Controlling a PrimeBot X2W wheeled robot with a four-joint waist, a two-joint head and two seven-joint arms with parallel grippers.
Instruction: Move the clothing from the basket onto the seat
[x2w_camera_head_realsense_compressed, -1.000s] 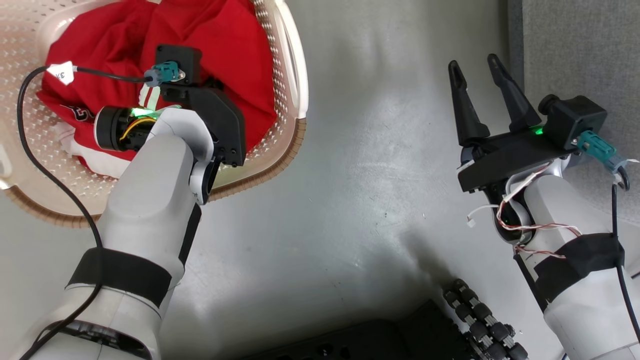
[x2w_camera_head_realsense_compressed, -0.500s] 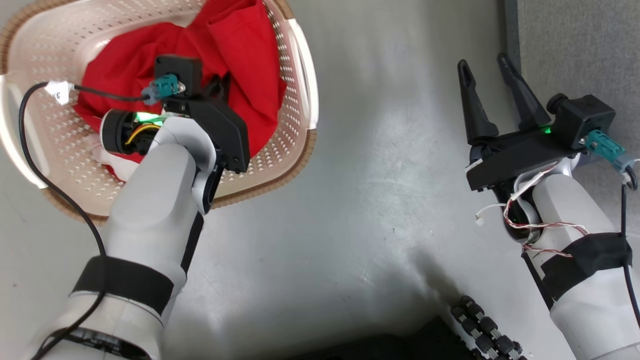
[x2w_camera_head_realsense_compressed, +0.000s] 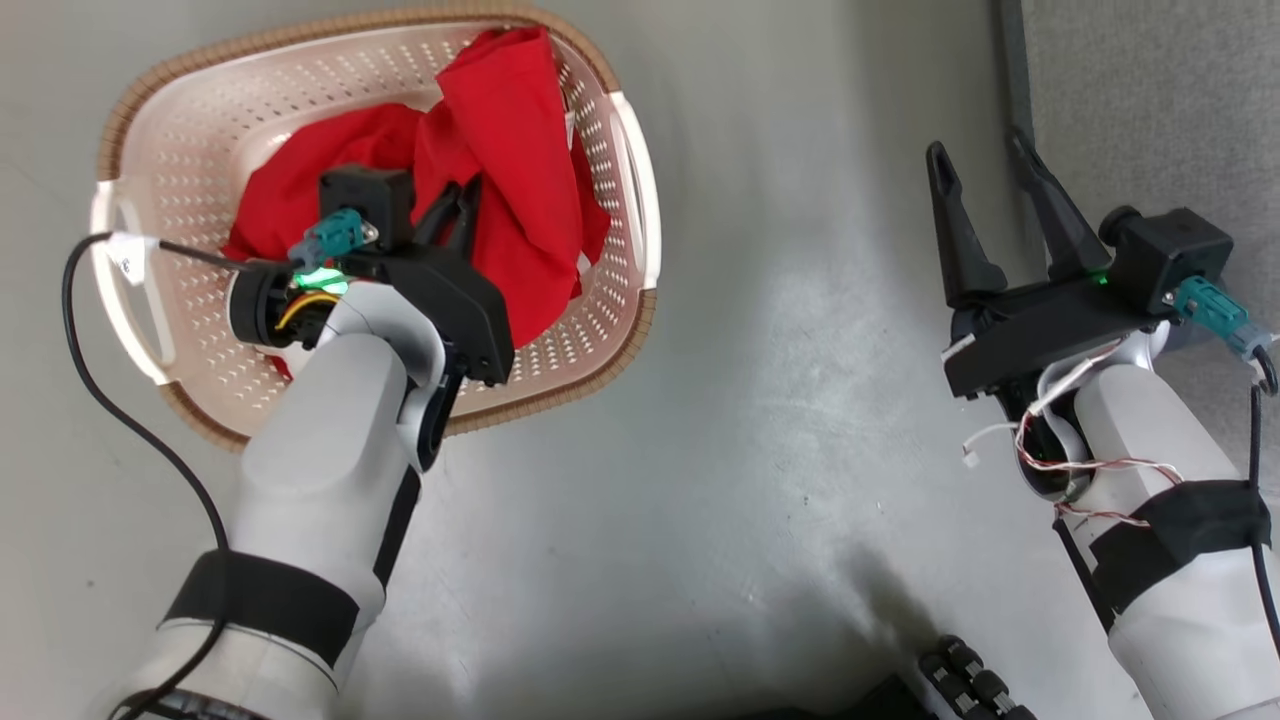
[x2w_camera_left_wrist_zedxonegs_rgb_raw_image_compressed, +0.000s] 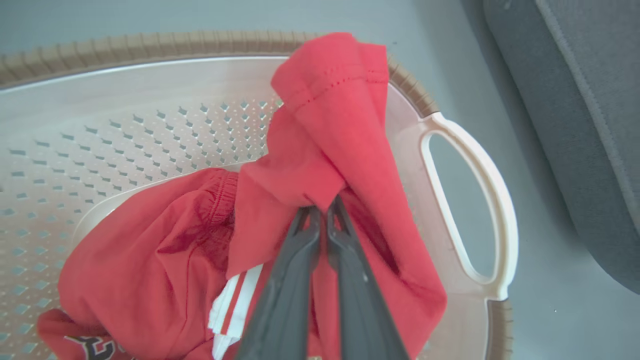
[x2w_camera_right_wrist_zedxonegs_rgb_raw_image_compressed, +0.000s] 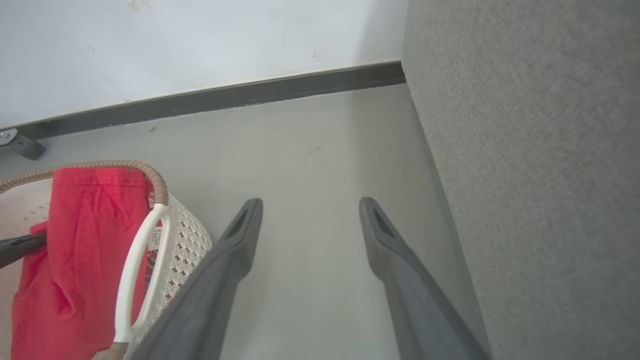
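clothing (x2w_camera_head_realsense_compressed: 505, 190): bright red, heaped inside basket (x2w_camera_head_realsense_compressed: 180, 150), far left on floor (x2w_camera_head_realsense_compressed: 750, 420). one fold is raised, its top lying against the basket's far right rim. striped white trim (x2w_camera_left_wrist_zedxonegs_rgb_raw_image_compressed: 235, 300) partly shows. a dark print is cut off at the edge of the left wrist view. the near part of the heap is hidden behind the left forearm in the head view.
left gripper (x2w_camera_left_wrist_zedxonegs_rgb_raw_image_compressed: 320, 207): fingers pinched together on the raised red fold, tips buried in cloth.
right gripper (x2w_camera_head_realsense_compressed: 978, 150): fingers spread wide, holding nothing, over bare floor beside seat (x2w_camera_head_realsense_compressed: 1150, 100).
seat: grey fabric, far right, mostly cut off by the frame.
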